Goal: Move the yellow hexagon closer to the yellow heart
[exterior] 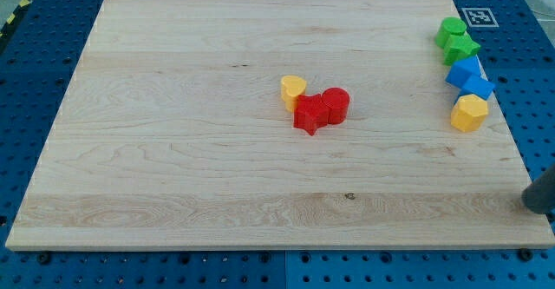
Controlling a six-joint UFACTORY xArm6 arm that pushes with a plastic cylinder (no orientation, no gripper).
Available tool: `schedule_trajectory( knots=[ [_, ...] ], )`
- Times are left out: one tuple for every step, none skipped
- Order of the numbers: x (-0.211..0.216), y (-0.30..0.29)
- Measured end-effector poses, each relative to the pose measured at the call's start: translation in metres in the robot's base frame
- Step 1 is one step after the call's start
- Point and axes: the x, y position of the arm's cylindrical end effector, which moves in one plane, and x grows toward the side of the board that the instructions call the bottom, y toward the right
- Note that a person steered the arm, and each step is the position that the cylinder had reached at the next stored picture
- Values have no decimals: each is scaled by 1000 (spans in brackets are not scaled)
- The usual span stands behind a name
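2 yellow blocks sit well apart: yellow heart (293, 89) mid-board, yellow hexagon (469, 113) right; no pincer, tip at lower right

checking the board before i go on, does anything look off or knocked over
Nothing stands out. The yellow hexagon sits at the view's right edge, the yellow heart mid-board touching the red blocks; my tip is at the lower right.

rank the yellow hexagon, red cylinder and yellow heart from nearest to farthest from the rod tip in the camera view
My tip shows at the view's lower right edge, clear of every block.
1. yellow hexagon, at the view's right edge, below the blue blocks.
2. red cylinder, near the board's centre.
3. yellow heart, just left of the red blocks.
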Motion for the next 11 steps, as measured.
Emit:
schedule_trajectory(
  knots=[
    [-23, 25],
    [-58, 42],
    [-89, 44],
    [-102, 44],
    [-103, 33],
    [-103, 31],
    [-103, 21],
    [-103, 18],
    [-103, -3],
    [-103, -11],
    [-104, -11]
  ],
)
